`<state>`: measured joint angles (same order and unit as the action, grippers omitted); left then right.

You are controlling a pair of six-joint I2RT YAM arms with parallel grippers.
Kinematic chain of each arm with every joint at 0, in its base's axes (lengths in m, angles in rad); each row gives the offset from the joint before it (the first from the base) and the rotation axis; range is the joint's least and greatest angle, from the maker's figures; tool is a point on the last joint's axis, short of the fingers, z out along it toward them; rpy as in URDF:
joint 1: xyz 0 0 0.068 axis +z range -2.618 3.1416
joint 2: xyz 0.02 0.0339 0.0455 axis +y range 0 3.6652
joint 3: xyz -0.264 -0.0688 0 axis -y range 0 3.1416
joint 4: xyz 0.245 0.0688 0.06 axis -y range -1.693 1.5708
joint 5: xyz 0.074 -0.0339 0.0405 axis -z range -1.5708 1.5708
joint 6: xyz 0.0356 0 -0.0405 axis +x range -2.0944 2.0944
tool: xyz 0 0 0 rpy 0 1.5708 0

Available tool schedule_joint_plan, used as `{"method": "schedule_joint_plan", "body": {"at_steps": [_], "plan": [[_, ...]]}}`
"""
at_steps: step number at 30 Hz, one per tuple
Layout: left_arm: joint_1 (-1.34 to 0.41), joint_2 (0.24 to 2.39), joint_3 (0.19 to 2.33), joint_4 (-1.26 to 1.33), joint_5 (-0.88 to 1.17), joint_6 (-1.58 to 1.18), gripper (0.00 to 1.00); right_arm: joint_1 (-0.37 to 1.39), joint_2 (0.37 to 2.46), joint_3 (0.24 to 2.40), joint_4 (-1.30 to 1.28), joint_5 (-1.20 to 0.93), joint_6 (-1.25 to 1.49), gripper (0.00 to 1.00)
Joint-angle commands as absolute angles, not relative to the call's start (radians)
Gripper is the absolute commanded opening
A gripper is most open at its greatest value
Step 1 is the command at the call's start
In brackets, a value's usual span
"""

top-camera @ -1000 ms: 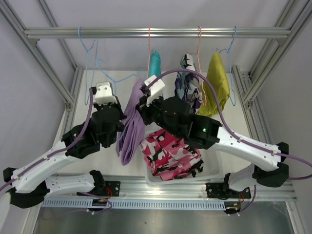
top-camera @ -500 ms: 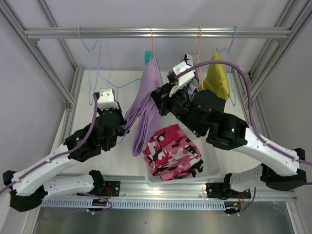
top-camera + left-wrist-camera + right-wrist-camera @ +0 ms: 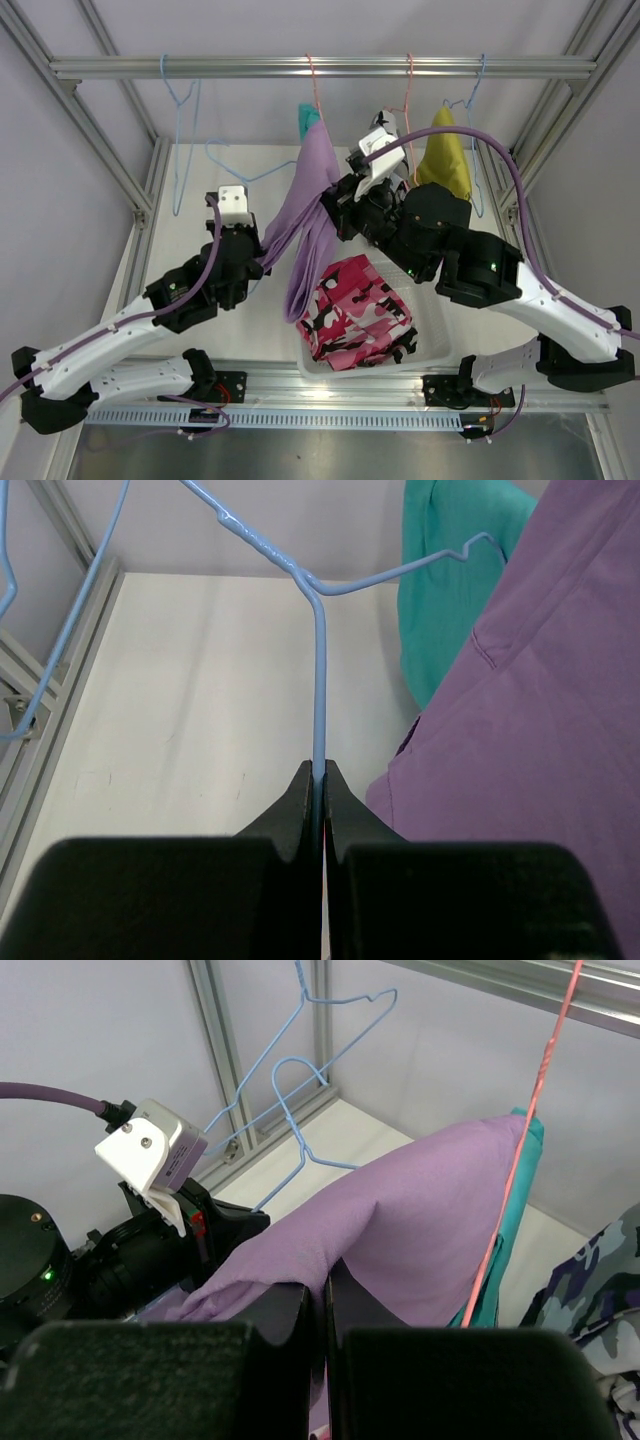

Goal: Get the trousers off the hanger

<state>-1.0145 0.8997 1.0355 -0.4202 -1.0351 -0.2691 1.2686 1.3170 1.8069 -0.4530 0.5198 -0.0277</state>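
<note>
The lilac trousers (image 3: 305, 225) are hung at frame centre, the long axis near vertical and the free end pointing down. Their cloth is pinched by the closed right gripper (image 3: 325, 1295). The blue wire hanger (image 3: 320, 680) is clamped by the closed left gripper (image 3: 318, 780). The pink camouflage trousers (image 3: 355, 315) are held in the white bin (image 3: 437, 345) at lower centre.

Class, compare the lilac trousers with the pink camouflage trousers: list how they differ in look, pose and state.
Look: the lilac trousers are plain; the pink camouflage trousers are blotched pink, black and white. Pose: the lilac pair hangs in a long drape; the camouflage pair lies crumpled in the white basket. State: the right gripper is shut on the lilac pair; no gripper touches the camouflage pair. Both are soft cloth.
</note>
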Motion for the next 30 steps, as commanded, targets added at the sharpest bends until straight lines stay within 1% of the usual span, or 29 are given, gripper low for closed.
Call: {"method": "schedule_joint_plan", "body": {"at_steps": [1,17,21,27,28,30], "plan": [[-1.003,0.913,1.017,-0.4,-1.022,-0.21,0.01,1.272,1.213,1.899,-0.331,0.558,-0.046,0.0],[-1.003,0.922,0.914,-0.35,-1.011,-0.239,0.01,1.272,1.155,1.939,-0.383,0.575,-0.083,0.0],[-1.002,0.927,0.917,-0.354,-1.02,-0.238,0.01,1.272,1.118,1.915,-0.406,0.584,-0.075,0.0],[-0.999,0.905,0.959,-0.386,-1.048,-0.213,0.0,1.272,0.996,1.703,-0.413,0.623,-0.035,0.0],[-1.0,0.897,0.971,-0.39,-1.049,-0.209,0.01,1.272,0.95,1.631,-0.411,0.63,-0.028,0.0],[-0.999,0.875,0.983,-0.4,-1.057,-0.199,0.01,1.272,0.904,1.56,-0.413,0.64,-0.005,0.0]]}}
